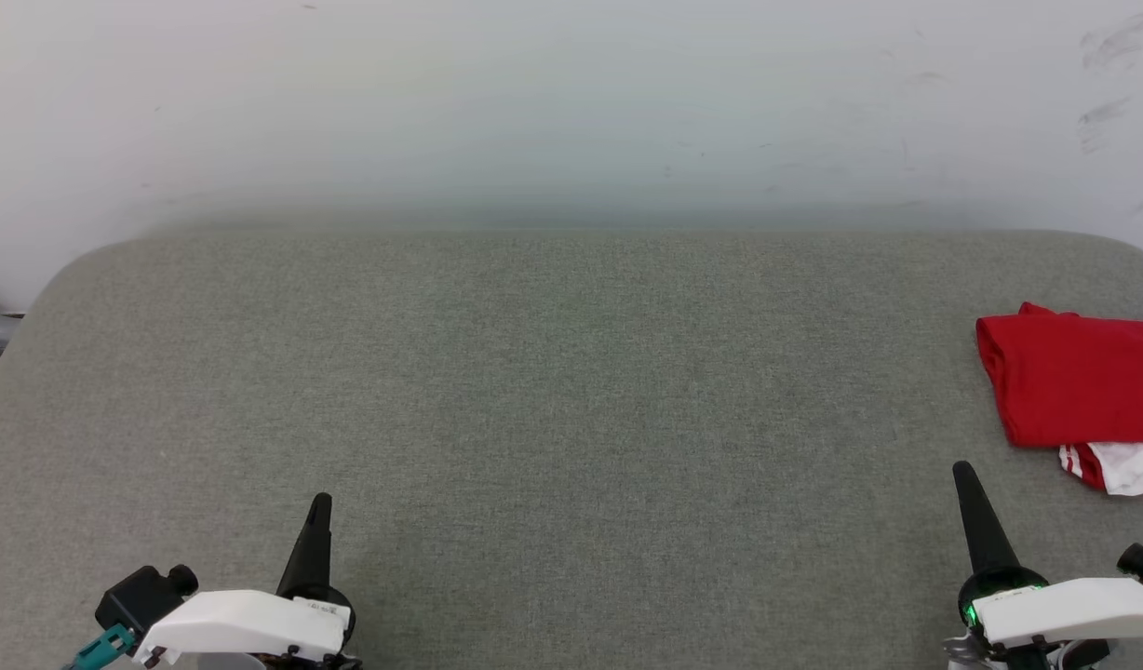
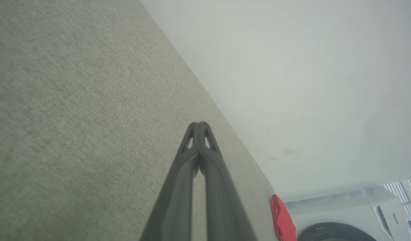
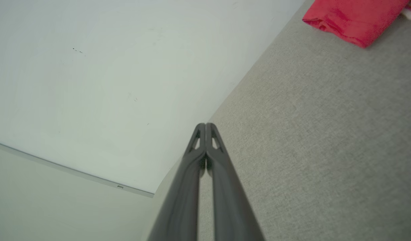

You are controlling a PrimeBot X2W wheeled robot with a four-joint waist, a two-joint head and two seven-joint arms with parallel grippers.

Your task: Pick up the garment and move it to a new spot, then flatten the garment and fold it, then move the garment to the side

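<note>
Grey fabric tabletop (image 1: 571, 400), pale wall (image 1: 571, 102) behind. Garment (image 1: 1074, 377) lies folded at the table's right side, cut by the picture edge, so long axis cannot be told; its rounded fold faces table centre. Red body, white red-striped sleeve poking out at the near edge. Left gripper (image 1: 320, 512) and right gripper (image 1: 964, 484) sit low at the near side, fingers pointing away, jaws pressed together, empty.

At the grey table's (image 1: 571, 391) near edge, the left gripper (image 1: 321, 507) is pointing toward the far edge, fingers pressing together, holding nothing. The right gripper (image 1: 962, 475) is doing likewise, tilting slightly leftward.
</note>
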